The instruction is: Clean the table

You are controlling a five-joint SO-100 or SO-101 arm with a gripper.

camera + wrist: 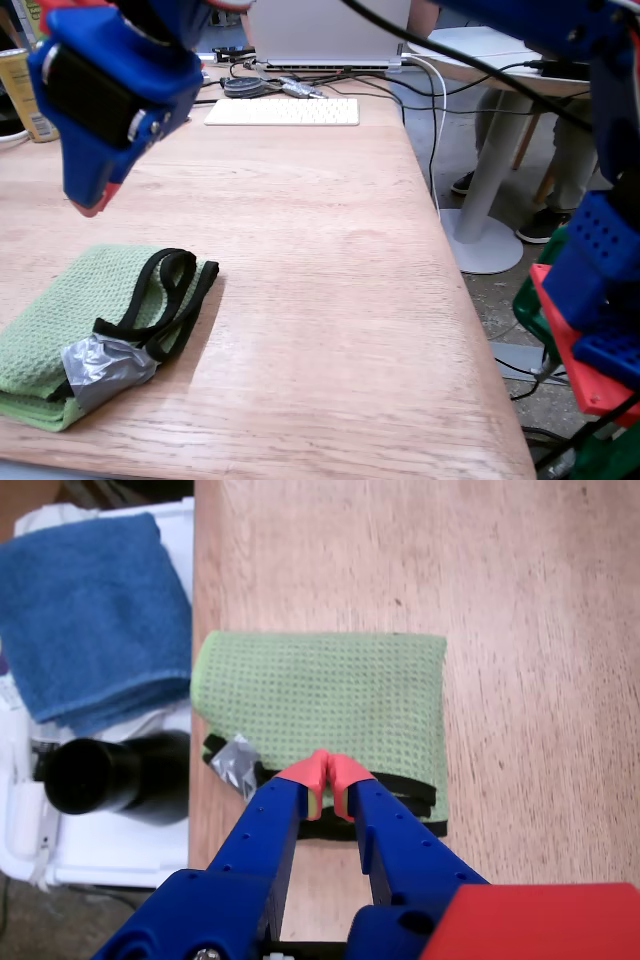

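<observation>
The light oak table (330, 290) fills the fixed view and shows in the wrist view (540, 630). A folded green waffle cloth (70, 310) lies near its front left edge, with a black strap (165, 295) and a grey duct-tape patch (105, 365) on it. The cloth also shows in the wrist view (320, 695). My blue gripper (92, 205) with red tips hangs above the cloth, clear of it. In the wrist view the gripper (330, 772) has its tips pressed together, with nothing between them.
A white keyboard (282, 111), a laptop (325, 35), cables and a can (25, 95) sit at the table's far end. A white pedestal table (500, 60) stands to the right. Past the table edge lie a blue towel (95, 615) and a black cylinder (115, 775).
</observation>
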